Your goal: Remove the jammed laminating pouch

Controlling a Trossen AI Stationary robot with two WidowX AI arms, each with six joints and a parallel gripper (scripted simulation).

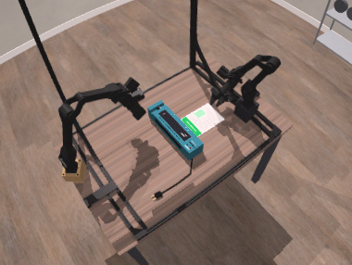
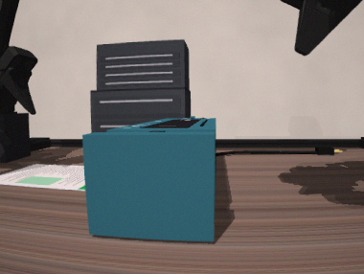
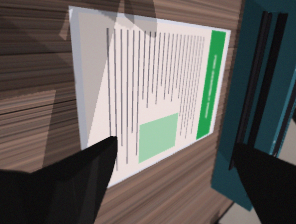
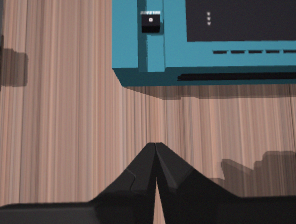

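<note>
The teal laminator (image 1: pixel 176 130) (image 2: pixel 148 187) (image 3: pixel 260 75) (image 4: pixel 170 50) stands upright mid-table. The laminating pouch (image 1: pixel 204 117) (image 2: pixel 43 174) (image 3: pixel 155 85), a white sheet with a green band, lies flat on the table beside it, with the green band toward the laminator. I cannot tell whether its edge touches the machine. My left gripper (image 1: pixel 218 97) (image 3: pixel 175 146) is open and empty, hanging just above the pouch. My right gripper (image 1: pixel 139 111) (image 4: pixel 154 149) is shut on nothing, raised off the laminator's far end, near the black RELEASE key (image 4: pixel 150 21).
The black power cord (image 1: pixel 178 182) (image 2: pixel 268 152) runs from the laminator's near end to a plug (image 1: pixel 157 195) (image 2: pixel 328 149) near the table's front edge, on the side away from the pouch. Black frame posts (image 1: pixel 194 42) rise at the back. A dark cabinet (image 2: pixel 141 81) stands behind.
</note>
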